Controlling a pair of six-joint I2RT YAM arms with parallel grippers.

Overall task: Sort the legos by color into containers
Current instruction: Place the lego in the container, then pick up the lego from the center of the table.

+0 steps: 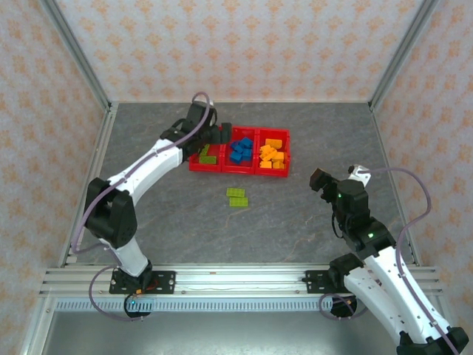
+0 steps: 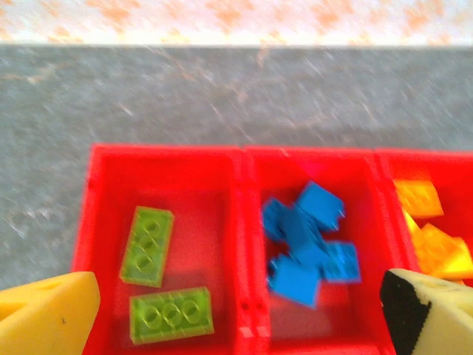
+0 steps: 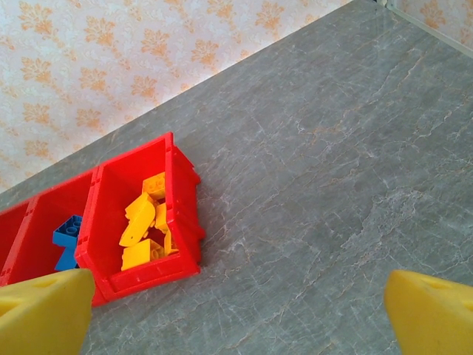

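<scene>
In the top view our left claw (image 1: 213,137) hides the far part of the red tray's (image 1: 238,170) left compartment, so we cannot count the bricks under it. The left wrist view is blurred and cuts off the orange-yellow bricks (image 2: 432,237) at its right edge. The right wrist view cuts off the tray's left end.

Our left arm stretches far forward, its claw pointing down over the tray, fingers spread wide with nothing between them. Our right arm is folded close to its base, and the right claw (image 1: 321,180) hangs above the bare bench (image 1: 295,222), spread and empty too.

Just below the left claw, two lime green bricks (image 2: 146,245) lie in the left compartment, and the blue bricks (image 2: 307,244) are piled in the middle one, toward its right finger. Two loose green bricks (image 1: 237,197) lie on the bench behind that claw, apart from the tray. The tray sits well left of the right claw.
</scene>
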